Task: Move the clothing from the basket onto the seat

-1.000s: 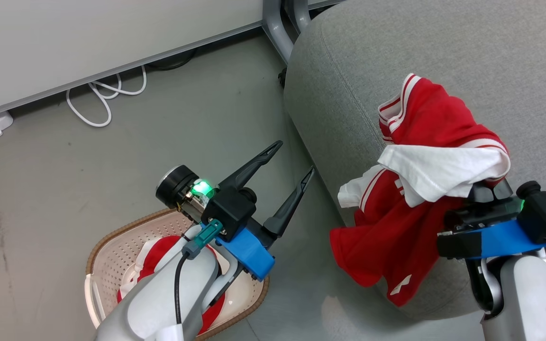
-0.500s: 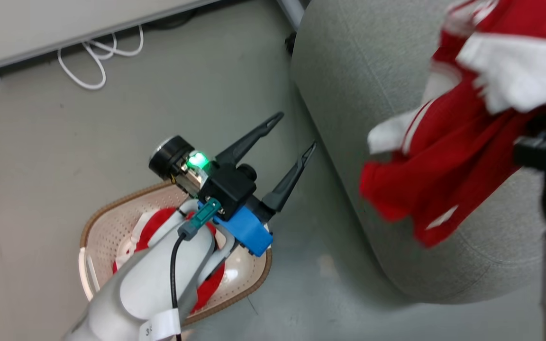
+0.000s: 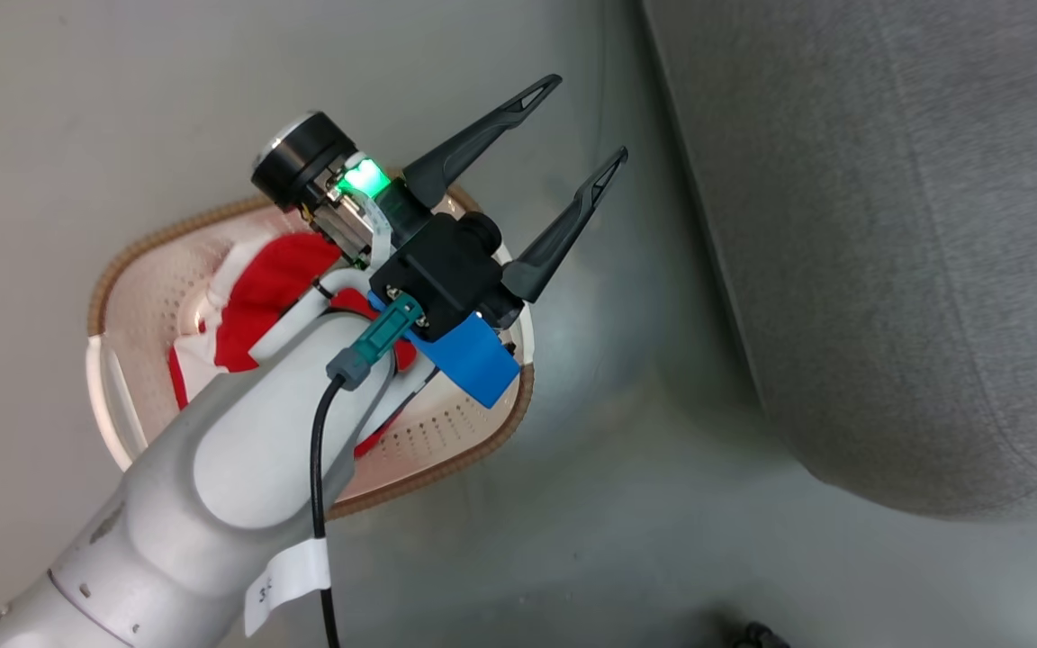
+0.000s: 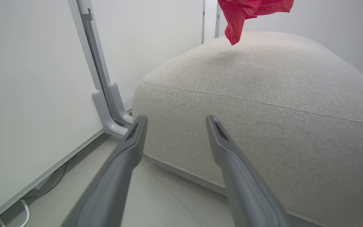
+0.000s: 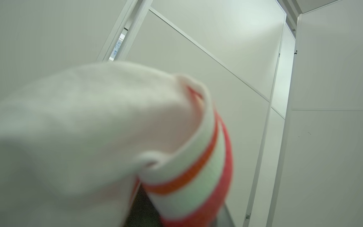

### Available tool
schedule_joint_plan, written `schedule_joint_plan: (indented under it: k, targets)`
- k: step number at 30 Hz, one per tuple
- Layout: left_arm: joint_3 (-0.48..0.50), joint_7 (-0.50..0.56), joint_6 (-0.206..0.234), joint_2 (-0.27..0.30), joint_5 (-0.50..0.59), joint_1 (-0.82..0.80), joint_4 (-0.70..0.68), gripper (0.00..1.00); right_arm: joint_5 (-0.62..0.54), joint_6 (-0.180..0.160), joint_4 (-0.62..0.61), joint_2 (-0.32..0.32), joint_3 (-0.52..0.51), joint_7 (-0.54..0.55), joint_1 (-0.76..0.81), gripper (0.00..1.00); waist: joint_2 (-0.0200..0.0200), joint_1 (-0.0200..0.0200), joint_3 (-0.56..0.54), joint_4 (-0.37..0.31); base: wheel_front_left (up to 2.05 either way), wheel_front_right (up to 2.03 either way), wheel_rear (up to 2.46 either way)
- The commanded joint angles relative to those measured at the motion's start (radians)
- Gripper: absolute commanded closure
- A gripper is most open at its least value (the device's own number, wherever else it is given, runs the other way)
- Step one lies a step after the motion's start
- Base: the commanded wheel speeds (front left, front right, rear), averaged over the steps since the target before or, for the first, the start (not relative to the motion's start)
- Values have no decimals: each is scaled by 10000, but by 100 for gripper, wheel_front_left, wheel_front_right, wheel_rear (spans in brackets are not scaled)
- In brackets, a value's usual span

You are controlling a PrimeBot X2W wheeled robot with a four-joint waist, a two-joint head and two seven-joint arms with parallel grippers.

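Red garment point(image 3: 271, 274) with white panels, crumpled in the cream perforated basket point(image 3: 145, 301) on the floor point(image 3: 50, 108). Second garment point(image 4: 247, 9) hangs above the grey woven seat point(image 3: 888, 225). Left gripper point(image 3: 583, 121) hovers over the floor beside the basket, fingers point(image 3: 469, 142) spread and empty. The right fingers are shut on the cloth.

Head camera stares steeply down on basket point(image 3: 145, 301) and seat point(image 3: 888, 225); left wrist, low, faces that seat point(image 4: 263, 94) (close); right wrist tilts up at walls point(image 5: 326, 157).

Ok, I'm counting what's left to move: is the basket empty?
No, a red and white garment lies inside the basket, partly hidden under the left forearm.
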Motion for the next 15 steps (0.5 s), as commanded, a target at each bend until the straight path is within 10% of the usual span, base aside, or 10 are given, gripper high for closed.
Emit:
schedule_joint_plan:
  k: [1, 15]
  targets:
    - [-32, -10, -10, 135, 79, -278, -81, 0, 52, 1, 401, -192, -132, -2, -218, 100, 0, -1, 950, 48, 0, 0, 0]
    - [-171, 128, 79, 346, 154, -629, -411, 0, 313, -1, 3080, 1151, -260, -6, 1700, 100, 0, -1, 1620, -2, 0, 0, 0]
